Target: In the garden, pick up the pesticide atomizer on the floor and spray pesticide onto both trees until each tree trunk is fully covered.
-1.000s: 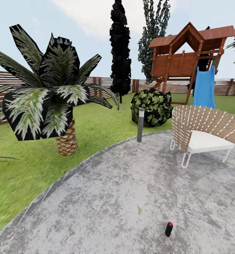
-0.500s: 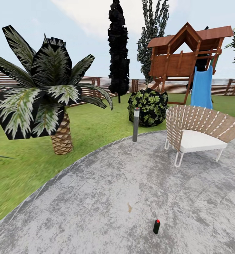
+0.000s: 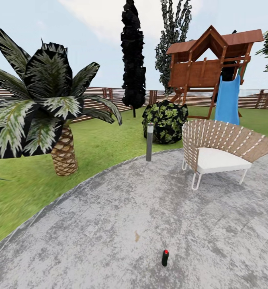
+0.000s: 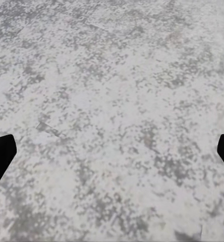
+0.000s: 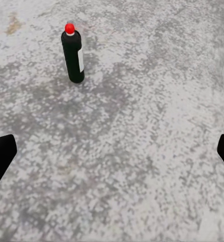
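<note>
Pesticide atomizer (image 3: 165,257) slides left in my head view as I swing round, both grippers spread wide, nothing grabbed yet.

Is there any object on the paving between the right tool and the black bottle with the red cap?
Nothing visible. In the right wrist view, the upright black bottle with red cap stands alone on bare grey stone paving, ahead of the open right tool.
</note>
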Motion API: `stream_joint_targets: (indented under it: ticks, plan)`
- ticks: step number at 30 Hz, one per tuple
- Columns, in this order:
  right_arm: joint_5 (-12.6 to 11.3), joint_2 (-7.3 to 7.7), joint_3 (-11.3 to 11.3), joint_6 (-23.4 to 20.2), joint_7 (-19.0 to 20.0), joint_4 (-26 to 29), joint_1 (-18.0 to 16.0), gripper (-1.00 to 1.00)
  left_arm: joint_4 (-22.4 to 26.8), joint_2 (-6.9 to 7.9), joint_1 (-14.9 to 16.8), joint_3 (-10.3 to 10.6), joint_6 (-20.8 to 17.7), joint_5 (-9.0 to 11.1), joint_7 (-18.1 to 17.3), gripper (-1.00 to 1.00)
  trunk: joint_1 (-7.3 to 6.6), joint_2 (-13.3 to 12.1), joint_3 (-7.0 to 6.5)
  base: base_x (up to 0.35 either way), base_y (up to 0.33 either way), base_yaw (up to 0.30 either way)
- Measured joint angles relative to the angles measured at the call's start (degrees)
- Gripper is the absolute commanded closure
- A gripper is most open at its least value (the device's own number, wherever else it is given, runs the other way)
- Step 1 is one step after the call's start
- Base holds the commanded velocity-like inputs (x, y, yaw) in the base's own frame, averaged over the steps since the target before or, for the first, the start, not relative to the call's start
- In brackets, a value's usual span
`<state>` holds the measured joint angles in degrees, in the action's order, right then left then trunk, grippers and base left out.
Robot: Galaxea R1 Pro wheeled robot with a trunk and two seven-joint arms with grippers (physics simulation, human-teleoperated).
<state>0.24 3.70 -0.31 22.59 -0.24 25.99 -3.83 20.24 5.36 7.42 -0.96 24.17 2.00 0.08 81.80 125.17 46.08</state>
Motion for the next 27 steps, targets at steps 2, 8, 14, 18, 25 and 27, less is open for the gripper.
stream_joint_targets:
  ticks: [2,8,14,18,25,27]
  plan:
    - [0.0,0.0,0.03,0.0,0.0,0.0,0.0,-1.0,0.0,0.0,0.0,0.0,0.0,0.0,0.0,-1.0,0.0,0.0,0.0,0.0,-0.272,0.0]
    - [0.0,0.0,0.04,0.0,0.0,0.0,0.0,-1.0,0.0,0.0,-0.01,0.02,0.0,0.0,0.0,-1.0,0.0,0.0,0.0,0.0,-0.272,0.0]
    - [0.0,0.0,0.06,0.0,0.0,0.0,0.0,-1.0,0.0,-0.02,-0.02,0.01,0.0,0.0,0.0,-1.0,0.0,0.0,0.0,0.0,-0.272,0.0]
    - [0.0,0.0,0.06,0.0,0.0,0.0,0.0,-1.0,0.0,0.0,0.0,0.0,0.0,0.0,0.02,-1.0,0.0,0.0,0.0,0.0,-0.272,0.0]
    - [0.0,0.0,0.06,0.0,0.0,0.0,0.0,-1.0,0.0,0.0,0.01,-0.01,0.0,0.0,0.07,-1.0,0.0,0.0,0.0,0.0,-0.272,0.0]
    - [0.0,0.0,0.06,0.0,0.0,0.0,0.0,-1.0,0.0,0.02,0.02,-0.01,0.0,0.0,0.08,-1.0,0.0,0.0,0.0,0.0,-0.272,0.0]
